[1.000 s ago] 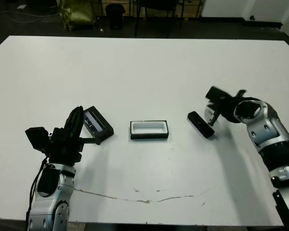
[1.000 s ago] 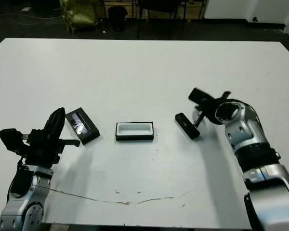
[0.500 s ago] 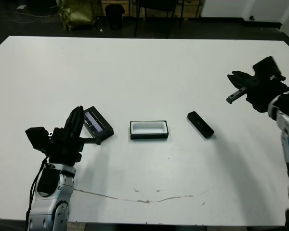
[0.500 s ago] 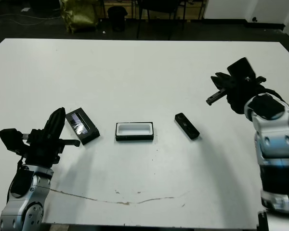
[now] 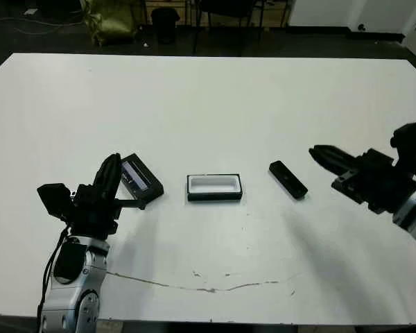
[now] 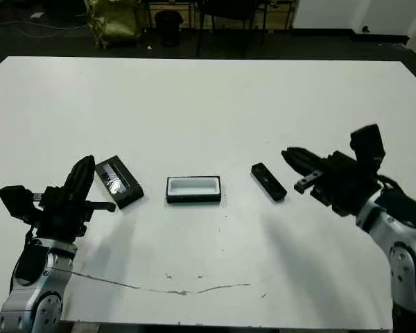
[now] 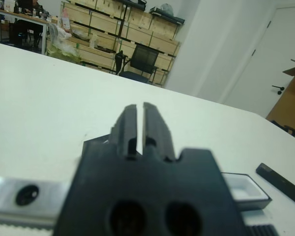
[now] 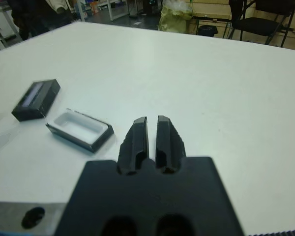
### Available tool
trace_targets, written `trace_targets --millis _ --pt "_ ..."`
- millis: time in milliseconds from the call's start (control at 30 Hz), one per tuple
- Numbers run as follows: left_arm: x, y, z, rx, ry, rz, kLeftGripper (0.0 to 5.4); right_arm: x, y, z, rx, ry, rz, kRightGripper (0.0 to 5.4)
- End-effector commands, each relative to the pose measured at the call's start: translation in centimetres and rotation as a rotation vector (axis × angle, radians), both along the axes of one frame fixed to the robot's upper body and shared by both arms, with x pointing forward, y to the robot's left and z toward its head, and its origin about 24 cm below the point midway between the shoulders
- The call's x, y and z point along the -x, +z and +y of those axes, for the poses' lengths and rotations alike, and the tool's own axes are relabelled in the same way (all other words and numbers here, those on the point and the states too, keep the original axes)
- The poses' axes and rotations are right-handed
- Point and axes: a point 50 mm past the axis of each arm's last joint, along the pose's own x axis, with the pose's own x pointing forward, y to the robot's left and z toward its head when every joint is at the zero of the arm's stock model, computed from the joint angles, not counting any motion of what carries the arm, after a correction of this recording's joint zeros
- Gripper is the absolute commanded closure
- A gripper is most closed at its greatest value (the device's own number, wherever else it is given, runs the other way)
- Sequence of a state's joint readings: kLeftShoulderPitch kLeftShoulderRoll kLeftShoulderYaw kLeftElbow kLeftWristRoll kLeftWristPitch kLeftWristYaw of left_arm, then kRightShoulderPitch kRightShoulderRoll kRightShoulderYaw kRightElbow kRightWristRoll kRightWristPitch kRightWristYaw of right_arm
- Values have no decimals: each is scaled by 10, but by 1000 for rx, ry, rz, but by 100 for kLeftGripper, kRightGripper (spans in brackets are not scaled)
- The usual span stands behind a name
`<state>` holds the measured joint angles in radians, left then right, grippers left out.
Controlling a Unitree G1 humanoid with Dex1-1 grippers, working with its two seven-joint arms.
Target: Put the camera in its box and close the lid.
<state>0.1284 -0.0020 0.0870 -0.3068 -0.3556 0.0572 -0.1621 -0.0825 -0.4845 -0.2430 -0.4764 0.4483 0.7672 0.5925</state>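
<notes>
Two tools are both pinched shut and hold nothing, so with the camera (image 5: 288, 179) lying loose on the tabletop (image 5: 208, 104) between the open box (image 5: 214, 186) and the right tool (image 5: 322, 154), a push could slide it away.

My left gripper (image 5: 111, 168) low at my left, fingers pressed together, pointing forward. My right gripper (image 6: 296, 159) at my right, fingers together, aimed leftward, nothing held.
</notes>
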Motion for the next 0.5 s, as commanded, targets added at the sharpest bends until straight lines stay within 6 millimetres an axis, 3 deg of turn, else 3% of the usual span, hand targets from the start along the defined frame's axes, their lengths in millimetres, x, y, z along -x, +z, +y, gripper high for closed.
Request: trace_targets --millis 33,500 --pt "2 -6 3 -9 -5 36 540 7 -5 -1 123 4 0 502" --pt "2 -7 3 -17 -4 34 540 16 -16 12 173 72 -25 194"
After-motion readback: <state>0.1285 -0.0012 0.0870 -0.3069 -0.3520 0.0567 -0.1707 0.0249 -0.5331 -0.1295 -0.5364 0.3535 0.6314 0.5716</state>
